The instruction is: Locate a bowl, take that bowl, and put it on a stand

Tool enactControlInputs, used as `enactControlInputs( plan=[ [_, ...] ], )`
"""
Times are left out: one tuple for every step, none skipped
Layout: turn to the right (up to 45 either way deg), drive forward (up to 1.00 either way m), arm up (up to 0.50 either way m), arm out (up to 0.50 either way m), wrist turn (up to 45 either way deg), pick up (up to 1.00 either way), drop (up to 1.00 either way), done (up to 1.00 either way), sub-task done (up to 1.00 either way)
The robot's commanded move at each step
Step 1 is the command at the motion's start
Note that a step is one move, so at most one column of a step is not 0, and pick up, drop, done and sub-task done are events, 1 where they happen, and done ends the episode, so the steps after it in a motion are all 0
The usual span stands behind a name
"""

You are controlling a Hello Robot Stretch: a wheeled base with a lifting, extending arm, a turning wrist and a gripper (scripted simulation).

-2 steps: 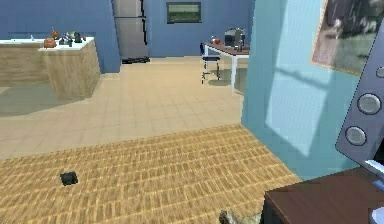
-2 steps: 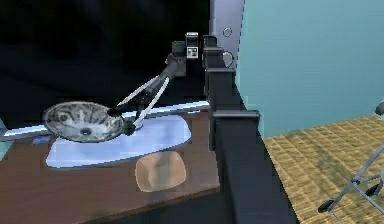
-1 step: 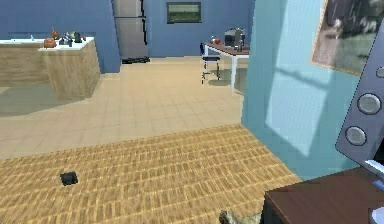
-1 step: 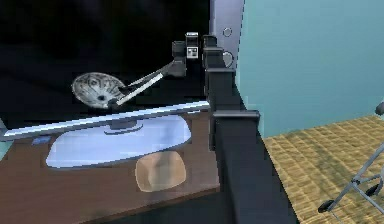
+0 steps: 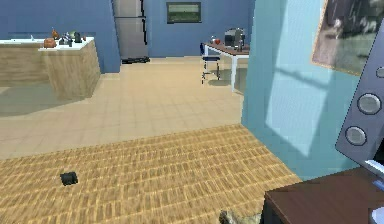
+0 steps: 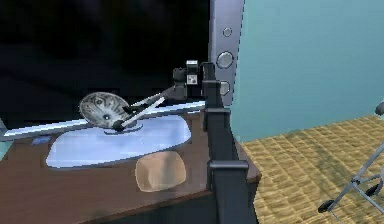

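— Has the bowl been found?

— I'd say so. A grey, patterned bowl (image 6: 100, 104) hangs tilted at the fingertips, above the TV's pale blue base (image 6: 150, 140) on the dark stand (image 6: 60, 190). The hand (image 6: 122, 121) holds it out from the arm (image 6: 222, 150).

— Is it grasped?

— Yes. The fingertips end at the bowl's near side, and the bowl hangs clear of the TV's base, so the hand holds it.

— What's left?

— Locating looks done, and so does the take. Setting the bowl down on the stand is not yet done.
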Motion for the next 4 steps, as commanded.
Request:
enactControlInputs(
  plan=[
    [0.0,0.0,-0.32,0.0,0.0,0.0,0.0,0.0,0.0],
    [0.0,0.0,0.0,0.0,0.0,0.0,1.0,0.0,0.0],
    [0.0,0.0,0.08,0.0,0.0,0.0,0.0,0.0,0.0],
    [0.0,0.0,0.0,-0.08,0.0,0.0,0.0,0.0,0.0]
  ],
)
